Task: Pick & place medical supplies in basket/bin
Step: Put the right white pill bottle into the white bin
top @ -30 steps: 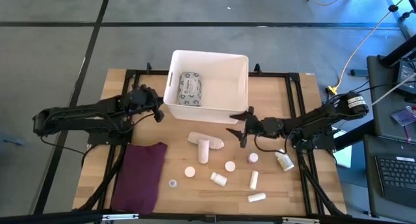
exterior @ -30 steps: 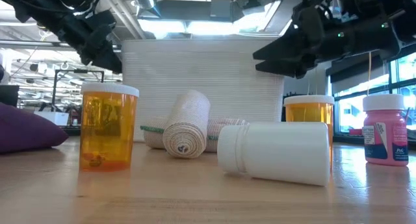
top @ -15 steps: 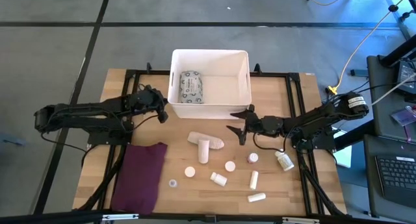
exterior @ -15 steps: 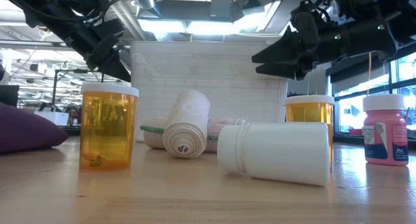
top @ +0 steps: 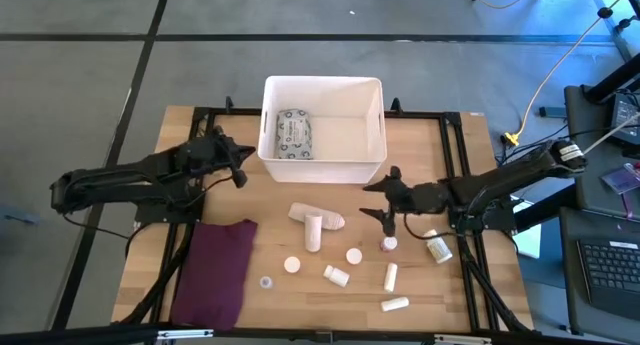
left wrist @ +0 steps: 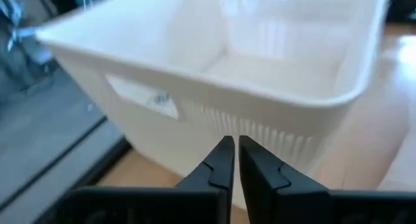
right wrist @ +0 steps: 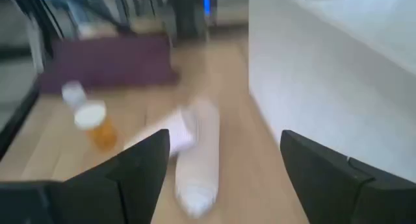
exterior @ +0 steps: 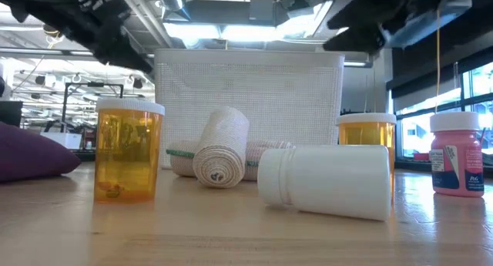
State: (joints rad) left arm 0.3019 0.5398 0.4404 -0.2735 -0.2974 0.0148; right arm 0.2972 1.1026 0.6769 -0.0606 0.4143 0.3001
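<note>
The white bin (top: 322,163) stands at the table's far middle with a grey-green packet (top: 293,135) lying inside. Loose supplies rest on the wood nearer me: two bandage rolls (top: 318,223), a white bottle on its side (exterior: 323,181), two upright orange bottles (exterior: 129,150) and small vials. My left gripper (top: 242,169) hangs shut and empty just left of the bin, pointing at its slotted wall (left wrist: 140,97). My right gripper (top: 378,199) hovers open and empty above the table, right of the rolls and below the bin's near right corner.
A flat maroon cloth (top: 215,270) lies at the near left. A white-capped pink bottle (exterior: 456,154) stands at the right. Black frame rails (top: 455,155) run along the table's sides. Bare wood shows between the bin and the left rail.
My left gripper, shut, has nudged the bin toward the table's right, squaring it up, then drawn back to the left and a little up. My right gripper, still open, has risen and pulled toward the near right, tipping more level.
</note>
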